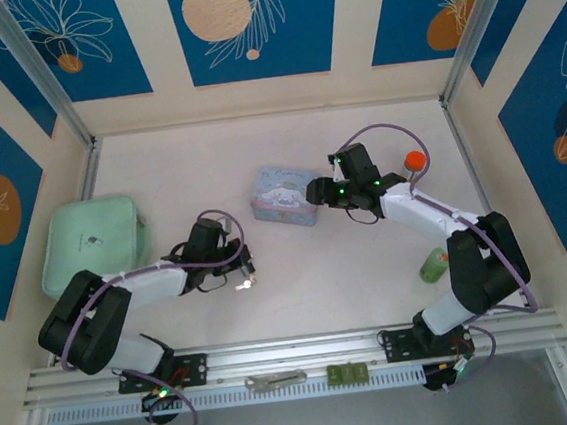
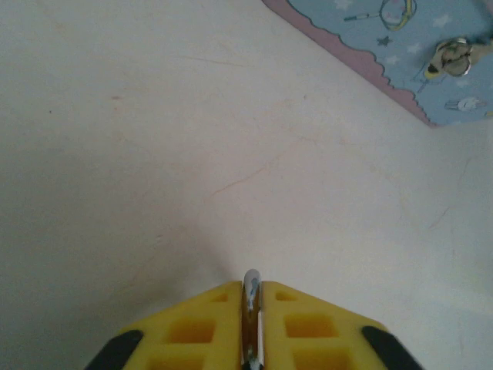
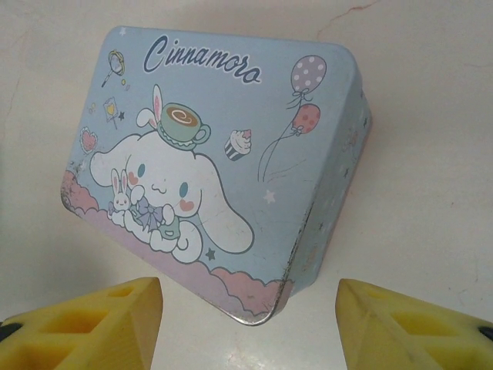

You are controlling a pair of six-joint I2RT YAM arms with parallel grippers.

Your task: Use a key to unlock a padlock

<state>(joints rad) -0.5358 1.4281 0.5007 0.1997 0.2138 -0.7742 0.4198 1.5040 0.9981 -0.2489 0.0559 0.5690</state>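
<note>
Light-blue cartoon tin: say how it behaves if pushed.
The light-blue rectangular cartoon tin likely slides rather than tips: low and flat on the smooth table. Painted metal looks stiff, probably light. A push at its near corner may swivel it.

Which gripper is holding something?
The left gripper, shut on the padlock's thin shackle between its pads; the right gripper is open, empty, facing the light-blue tin.

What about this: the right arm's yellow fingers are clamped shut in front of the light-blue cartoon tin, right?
No. The right arm's yellow fingers stand wide open, not shut, in front of the light-blue cartoon tin; the right wrist view shows it.
</note>
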